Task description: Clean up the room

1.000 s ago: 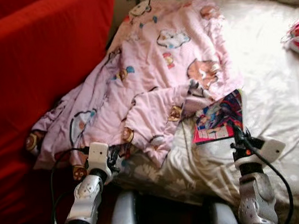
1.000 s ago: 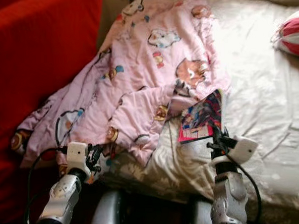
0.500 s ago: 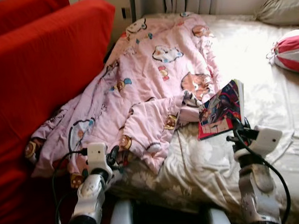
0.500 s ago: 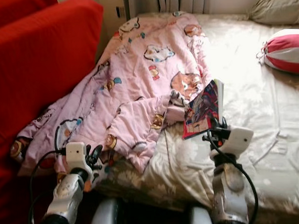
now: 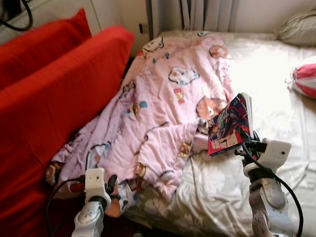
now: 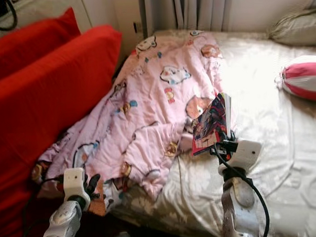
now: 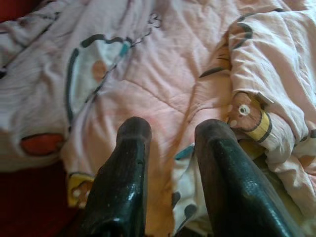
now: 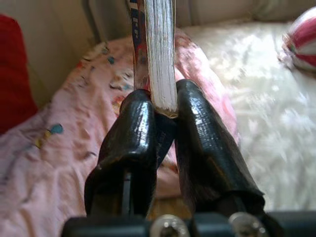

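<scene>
Book pinched and lifted off the bed, blanket not yet dealt with

The right tool [image 5: 247, 146] pinches a colourful book [image 5: 230, 125] by its lower edge, pages squeezed between both fingers [image 8: 132, 133], so it stands upright clear of the bed [image 5: 283, 108], probably to carry it off. Just beside it lies the rumpled pink blanket [image 5: 163, 113]; the left tool [image 5: 109, 183], fingers spread and holding nothing, hovers over the blanket's hanging corner, with the red sofa [image 5: 47, 97] further out

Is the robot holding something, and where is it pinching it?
The right gripper pinches the colourful paperback book by its bottom edge. The left gripper holds nothing.
</scene>
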### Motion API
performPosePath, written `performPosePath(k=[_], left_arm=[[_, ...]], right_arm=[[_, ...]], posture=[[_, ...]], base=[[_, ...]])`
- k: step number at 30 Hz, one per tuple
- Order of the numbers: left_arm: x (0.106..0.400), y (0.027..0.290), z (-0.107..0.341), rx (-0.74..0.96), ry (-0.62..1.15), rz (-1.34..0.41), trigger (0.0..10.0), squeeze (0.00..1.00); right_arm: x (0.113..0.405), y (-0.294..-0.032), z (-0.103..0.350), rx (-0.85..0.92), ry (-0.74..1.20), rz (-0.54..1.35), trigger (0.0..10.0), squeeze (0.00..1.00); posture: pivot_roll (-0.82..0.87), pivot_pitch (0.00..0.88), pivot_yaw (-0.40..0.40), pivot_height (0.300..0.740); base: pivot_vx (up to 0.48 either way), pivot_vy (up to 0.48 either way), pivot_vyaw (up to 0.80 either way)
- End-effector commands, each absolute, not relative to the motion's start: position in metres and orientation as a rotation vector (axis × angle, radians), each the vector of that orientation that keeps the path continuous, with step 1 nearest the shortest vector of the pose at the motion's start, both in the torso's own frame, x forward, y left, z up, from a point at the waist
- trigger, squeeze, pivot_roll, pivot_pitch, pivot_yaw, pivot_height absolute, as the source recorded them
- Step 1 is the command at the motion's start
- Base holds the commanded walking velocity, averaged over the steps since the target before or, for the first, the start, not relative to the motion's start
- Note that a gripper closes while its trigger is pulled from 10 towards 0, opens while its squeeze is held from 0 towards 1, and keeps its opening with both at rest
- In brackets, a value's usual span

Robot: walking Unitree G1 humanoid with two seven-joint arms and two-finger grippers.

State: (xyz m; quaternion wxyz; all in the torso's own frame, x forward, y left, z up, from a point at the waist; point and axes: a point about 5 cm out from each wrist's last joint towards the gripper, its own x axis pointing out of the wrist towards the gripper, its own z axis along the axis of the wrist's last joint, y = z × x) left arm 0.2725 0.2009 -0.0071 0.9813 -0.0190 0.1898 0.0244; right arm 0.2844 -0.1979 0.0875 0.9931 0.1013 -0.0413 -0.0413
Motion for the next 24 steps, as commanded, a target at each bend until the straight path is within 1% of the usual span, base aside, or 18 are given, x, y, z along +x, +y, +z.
performPosePath(k=[1, 7, 10, 14, 18, 24], left_arm=[[0.259, 0.207, -0.020, -0.022, 0.448, 0.068, 10.0, 0.00], [0.244, 0.209, -0.033, -0.020, 0.522, 0.091, 10.0, 0.00], [0.235, 0.208, -0.042, -0.022, 0.578, 0.091, 10.0, 0.00], [0.233, 0.204, -0.045, -0.034, 0.595, 0.090, 10.0, 0.00], [0.230, 0.201, -0.048, -0.042, 0.625, 0.096, 10.0, 0.00], [0.221, 0.204, -0.055, -0.036, 0.668, 0.112, 10.0, 0.00]], right_arm=[[0.284, -0.188, 0.089, 0.184, -0.090, -0.012, 10.0, 0.00], [0.280, -0.189, 0.085, 0.187, -0.066, -0.007, 10.0, 0.00], [0.276, -0.192, 0.078, 0.175, -0.042, -0.040, 10.0, 0.00], [0.276, -0.195, 0.070, 0.175, -0.010, -0.059, 10.0, 0.00], [0.280, -0.199, 0.067, 0.206, 0.017, -0.086, 10.0, 0.00], [0.286, -0.202, 0.073, 0.207, 0.006, -0.092, 10.0, 0.00]], posture=[[0.02, 0.000, 0.014, 0.740], [0.01, 0.000, 0.014, 0.740], [0.00, 0.000, 0.019, 0.740], [0.00, 0.000, 0.014, 0.740], [0.01, 0.000, -0.009, 0.740], [0.00, 0.000, -0.008, 0.740]], base=[[0.000, 0.000, 0.00], [0.000, 0.000, 0.00], [0.000, 0.000, 0.00], [0.000, 0.000, 0.00], [0.000, 0.000, 0.00], [0.000, 0.000, 0.00]])
